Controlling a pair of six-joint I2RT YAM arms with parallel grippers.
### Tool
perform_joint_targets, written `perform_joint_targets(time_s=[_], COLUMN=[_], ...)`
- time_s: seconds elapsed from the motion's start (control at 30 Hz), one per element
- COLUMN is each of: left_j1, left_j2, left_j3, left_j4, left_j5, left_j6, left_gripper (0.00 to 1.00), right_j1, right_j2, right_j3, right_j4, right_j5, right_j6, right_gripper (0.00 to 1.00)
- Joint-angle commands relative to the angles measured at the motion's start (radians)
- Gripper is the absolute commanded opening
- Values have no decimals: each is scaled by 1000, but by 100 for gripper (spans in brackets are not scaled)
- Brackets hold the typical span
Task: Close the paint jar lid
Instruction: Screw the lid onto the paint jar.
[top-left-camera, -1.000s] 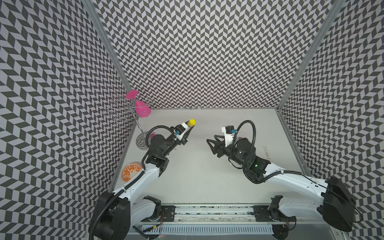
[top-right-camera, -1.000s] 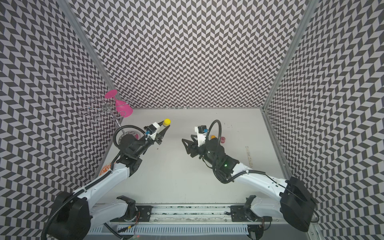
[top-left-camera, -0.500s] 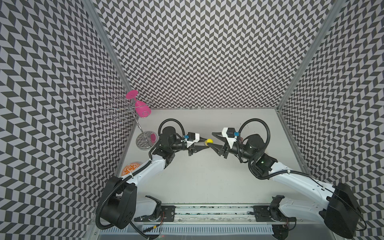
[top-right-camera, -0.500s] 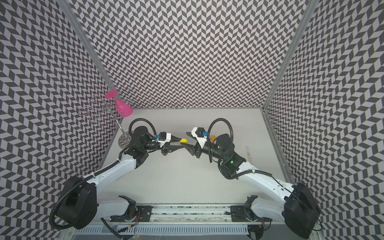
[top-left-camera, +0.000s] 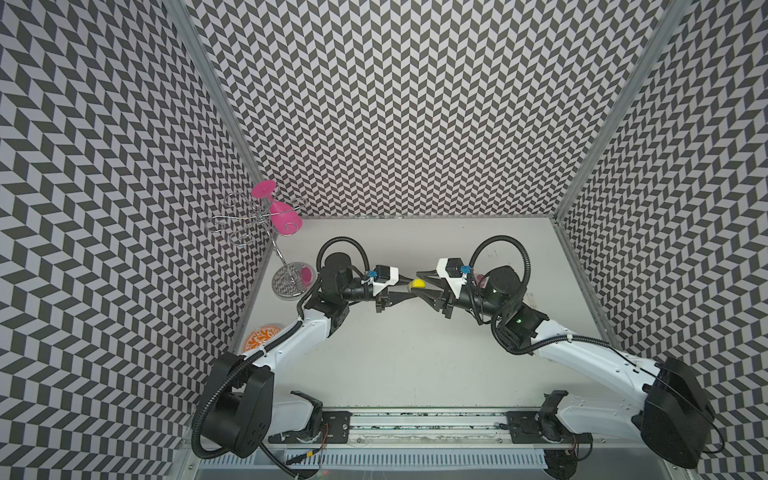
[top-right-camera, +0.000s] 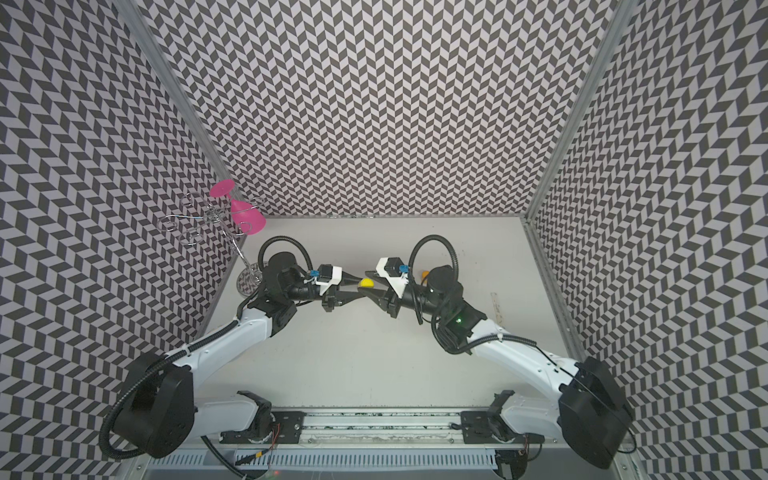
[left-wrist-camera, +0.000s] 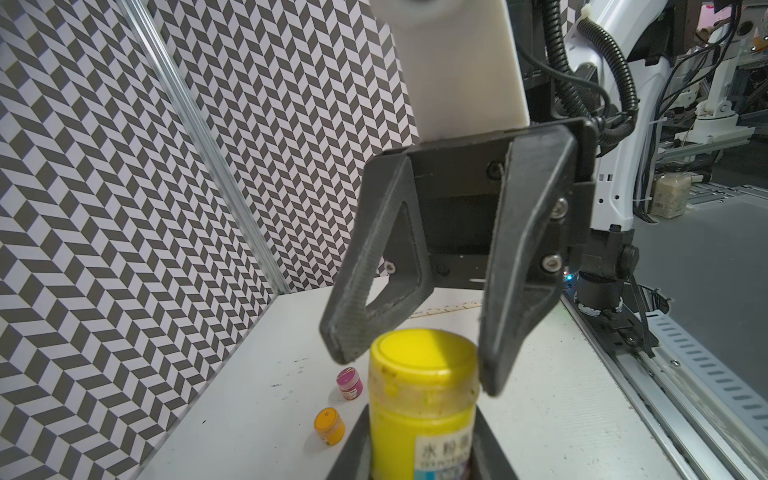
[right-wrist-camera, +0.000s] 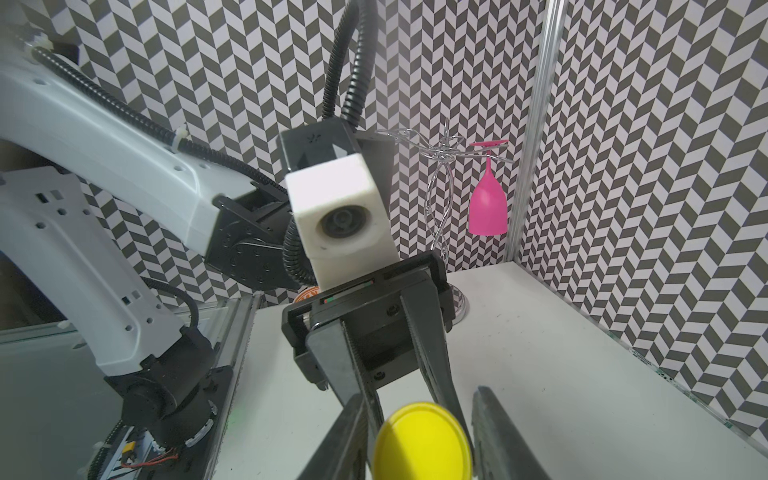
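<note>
The left hand (top-left-camera: 407, 287) was clamped tight on the body of the yellow paint jar (left-wrist-camera: 422, 424), holding it off the desk (top-left-camera: 415, 357) near the middle, with its lid (left-wrist-camera: 422, 353) seated on the mouth and turned toward the right arm. The right hand (left-wrist-camera: 419, 370) faced it head-on, its 2 fingers (left-wrist-camera: 519, 270) set on either side of the lid. 1 finger looked to touch the lid's rim, but whether the pair actually gripped it I could not tell. On the desk beyond, a small pink jar (left-wrist-camera: 349, 382) and a small orange jar (left-wrist-camera: 329, 426) sat near each other. A pink glass (top-left-camera: 282, 216) hung upside down from a wire rack (top-left-camera: 286, 286) in the far left corner.
</note>
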Motion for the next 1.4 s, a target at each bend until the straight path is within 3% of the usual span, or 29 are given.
perform_joint_targets(time_s=[0.0, 0.2, 0.5, 0.67, 0.8, 1.0, 1.27, 1.37], left_j1=[-3, -3, -4, -29, -62, -69, -68, -66], left_j2=[-3, -2, -4, -64, -138, -203, -175, -170], left_j3=[34, 34, 36, -34, -110, -172, -138, -135], left_j4=[-14, -17, -17, 102, 190, 276, 216, 219], left_j5=[11, 11, -12, -302, -537, -731, -676, -639], left_j6=[17, 17, 18, -3, 29, 41, 34, 30], left_gripper=[27, 27, 27, 27, 27, 28, 44, 42], right_j1=[-2, -1, 0, 0, 7, 48, 57, 56], right_j2=[16, 27, 32, 52, 80, 120, 84, 70], right_j3=[29, 32, 42, 57, 79, 119, 127, 128], right_j4=[41, 38, 35, 36, 45, 6, -49, -59], right_j5=[-11, -2, 41, 103, 132, 196, 274, 289], right_j6=[0, 1, 27, 108, 233, 326, 282, 276], right_gripper=[39, 41, 11, 0, 0, 0, 0, 0])
